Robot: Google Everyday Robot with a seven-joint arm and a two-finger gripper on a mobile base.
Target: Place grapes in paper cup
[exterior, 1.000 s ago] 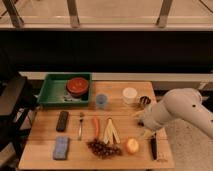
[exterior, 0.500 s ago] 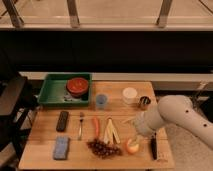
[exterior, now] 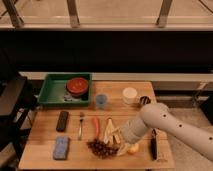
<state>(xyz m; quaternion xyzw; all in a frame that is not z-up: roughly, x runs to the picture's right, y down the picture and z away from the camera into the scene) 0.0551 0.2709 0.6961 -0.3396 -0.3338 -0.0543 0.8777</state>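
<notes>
View: the camera view, the only one, looks down on a wooden table (exterior: 45, 132).
Gripper: the gripper (exterior: 119, 145) sits at the end of the white arm (exterior: 165, 122), which reaches in from the right edge of the frame. It hangs low over the lower centre of the table.
Gripper state: how far open it is cannot be told, because the arm's own bulk covers it. Nothing shows as held.
Grapes: the grapes (exterior: 100, 148) lie on the table at lower centre, near its front edge.
Grapes from gripper: just to the left. Whether they touch cannot be told.
Long axis of the bunch: roughly left to right, along the table's near edge.
Paper cup: the paper cup (exterior: 130, 95) stands upright at the upper right-centre of the table, well apart from the grapes.
Cup's neighbours: a bluish cup (exterior: 101, 100) stands to its left and a metal cup (exterior: 145, 100) just beside it on the right.
Relation the move turns on: the bunch lies left of the gripper and the cup lies up-frame and slightly right. By my judgement the carry would run up and rightward.
Nearer arm: there is only one.
Beside the gripper: a yellow-orange fruit (exterior: 133, 148) lies just to its right.
Counts:
- one bunch of grapes
- one paper cup, and three cups in all
- one carrot (exterior: 95, 126)
- one round fruit
- one green tray (exterior: 50, 92) holding one red bowl (exterior: 77, 86)
- one remote (exterior: 62, 120)
- one fork (exterior: 80, 125)
- one blue sponge (exterior: 61, 148)
</notes>
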